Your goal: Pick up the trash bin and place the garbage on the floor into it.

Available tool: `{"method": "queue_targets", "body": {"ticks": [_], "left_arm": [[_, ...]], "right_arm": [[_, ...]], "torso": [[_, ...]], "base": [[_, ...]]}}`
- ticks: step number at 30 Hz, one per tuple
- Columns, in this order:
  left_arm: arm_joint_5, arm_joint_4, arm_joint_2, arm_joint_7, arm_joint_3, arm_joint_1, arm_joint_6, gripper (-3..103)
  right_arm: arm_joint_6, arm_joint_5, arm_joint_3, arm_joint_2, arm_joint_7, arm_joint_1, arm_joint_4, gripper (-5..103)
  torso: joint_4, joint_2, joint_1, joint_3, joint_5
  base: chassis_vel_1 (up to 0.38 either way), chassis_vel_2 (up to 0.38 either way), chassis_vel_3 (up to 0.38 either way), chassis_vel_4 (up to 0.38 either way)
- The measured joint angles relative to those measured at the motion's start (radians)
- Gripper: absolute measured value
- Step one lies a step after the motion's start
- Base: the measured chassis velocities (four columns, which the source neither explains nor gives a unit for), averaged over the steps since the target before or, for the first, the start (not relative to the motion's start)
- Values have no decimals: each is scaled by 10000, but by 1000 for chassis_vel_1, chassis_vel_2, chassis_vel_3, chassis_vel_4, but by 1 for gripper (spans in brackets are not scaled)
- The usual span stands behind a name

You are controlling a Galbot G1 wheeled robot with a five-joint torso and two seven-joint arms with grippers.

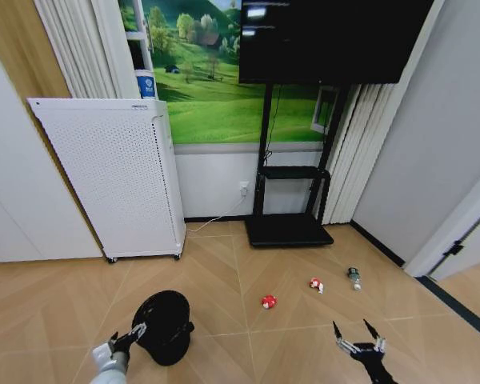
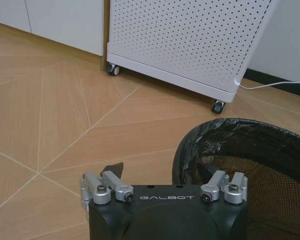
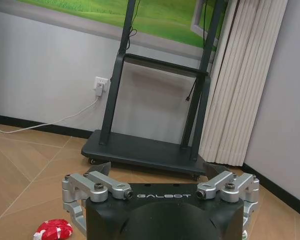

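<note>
The black trash bin (image 1: 166, 320), lined with a black bag, stands on the wood floor at my lower left. My left gripper (image 1: 128, 334) is open at the bin's left rim. In the left wrist view the bin rim (image 2: 240, 129) curves just ahead of that gripper (image 2: 160, 171), with one fingertip (image 2: 115, 169) outside the wall. The garbage lies to the right: a red wrapper (image 1: 269, 302), a red-and-white one (image 1: 315, 283) and a small clear bottle (image 1: 354, 278). My right gripper (image 1: 357, 334) hangs open above the floor near them, with the red wrapper (image 3: 53, 230) beside the gripper (image 3: 157, 172).
A tall white perforated appliance (image 1: 116, 176) on castors stands behind the bin against the left wall, and its base (image 2: 190, 75) is close to the bin. A black TV stand (image 1: 288, 229) sits at the back wall, with a cable (image 1: 216, 222) on the floor and curtains (image 3: 245, 80) to its right.
</note>
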Motion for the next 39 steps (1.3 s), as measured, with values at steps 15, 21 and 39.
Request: {"method": "queue_targets", "body": {"ticks": [15,21,39], "left_arm": [[147,-336,-300,-65,-388,445,-70,28],[387,-401,-458,43,-522,634,-202,8],[500,-1691,193,-168,-1248,1104,-485,7]], "right_arm": [[175,133,139,-94,-15,-148,364,100],[352,93,233,-110,-16,-173,449,100],[636,-112,378,-48,0,-81,693,100]], "torso": [[0,3,1,1,0],[0,3,1,2,0],[0,3,2,3,-1]], "base": [[0,0,0,0],[0,0,0,0],[0,0,0,0]]}}
